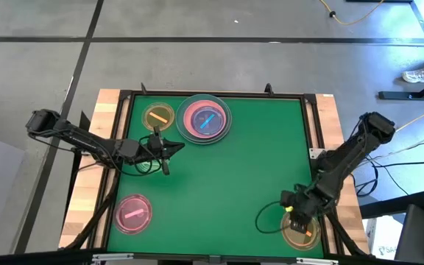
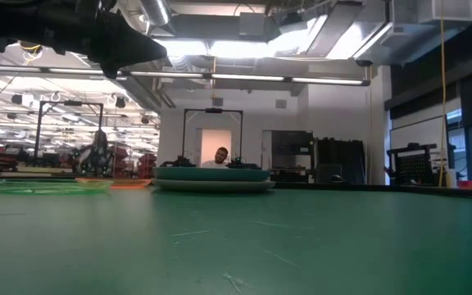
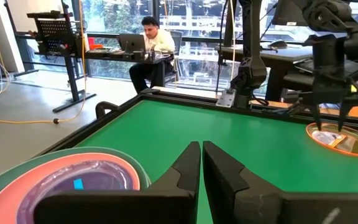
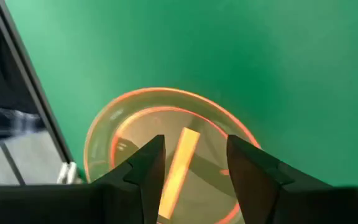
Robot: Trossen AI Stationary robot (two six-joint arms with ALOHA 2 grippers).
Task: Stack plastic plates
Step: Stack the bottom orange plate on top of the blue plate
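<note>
A stack of large plates (image 1: 206, 119) lies at the table's far middle: a pale and teal rim, a pink plate, and a small blue-barred plate on top; it also shows in the low view (image 2: 213, 178) and the left wrist view (image 3: 73, 180). A small yellow plate (image 1: 159, 116) lies left of it. A small pink plate (image 1: 132, 213) lies near-left. My left gripper (image 1: 169, 151) hovers shut, just near of the stack (image 3: 201, 158). My right gripper (image 1: 297, 213) is open, pointing down over a yellow, orange-rimmed plate (image 4: 166, 149) at the near-right corner, its fingers either side of the orange bar (image 4: 179, 162).
A raised dark frame (image 1: 311, 125) borders the green mat, with wooden strips outside it. The yellow plate under my right gripper lies close to the right frame rail (image 4: 30, 93). A person sits at a desk (image 3: 151, 46) in the room beyond the table.
</note>
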